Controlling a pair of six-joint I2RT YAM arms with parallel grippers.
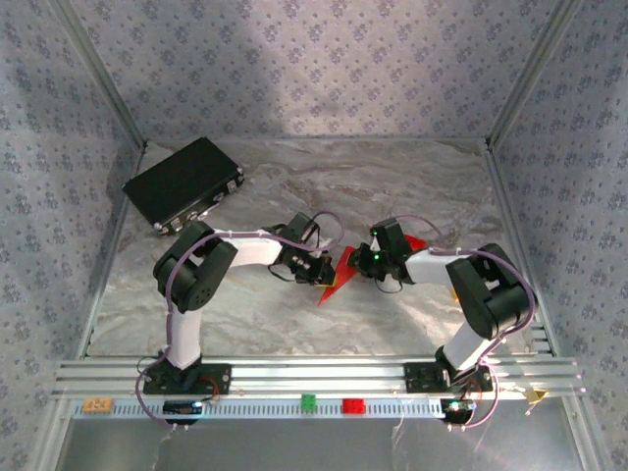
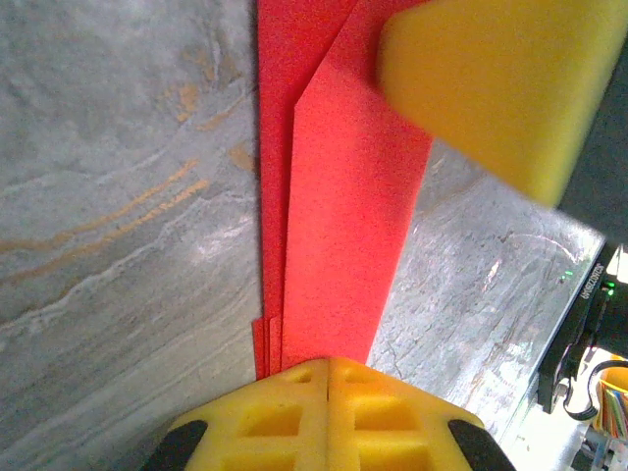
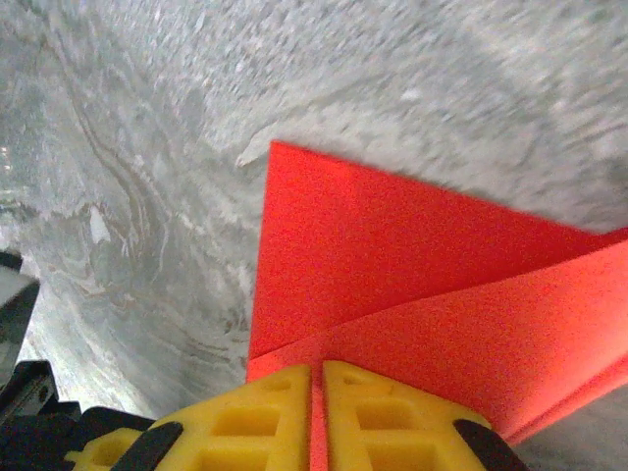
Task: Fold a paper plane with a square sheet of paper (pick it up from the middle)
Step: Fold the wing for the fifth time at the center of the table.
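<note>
The paper (image 1: 337,278) lies mid-table between the 2 arms, already creased into a narrow, layered shape. In the left wrist view at least 2 overlapping layers of paper (image 2: 343,216) run away from the fingers. The left gripper (image 2: 327,365) has its jaws pressed together on the near end of the strip. The right gripper (image 3: 316,371) is still slightly open at a folded edge, with a flap of paper (image 3: 392,265) spreading over the table (image 3: 147,147). From above, the left gripper (image 1: 322,267) and right gripper (image 1: 365,260) sit close together. I cannot tell from there whether the paper rests on the table or hangs just clear of it.

The sheet looks very light and thin. It should be limp across any open span but stiffer along its creases. It will likely slide on the smooth table and spring back at a fold unless pressed flat. If both grippers pinch it, any pull apart risks a tear or a stray wrinkle. The safest hold is on the stacked layers beside the centre crease, not on a single loose flap or the tip.
</note>
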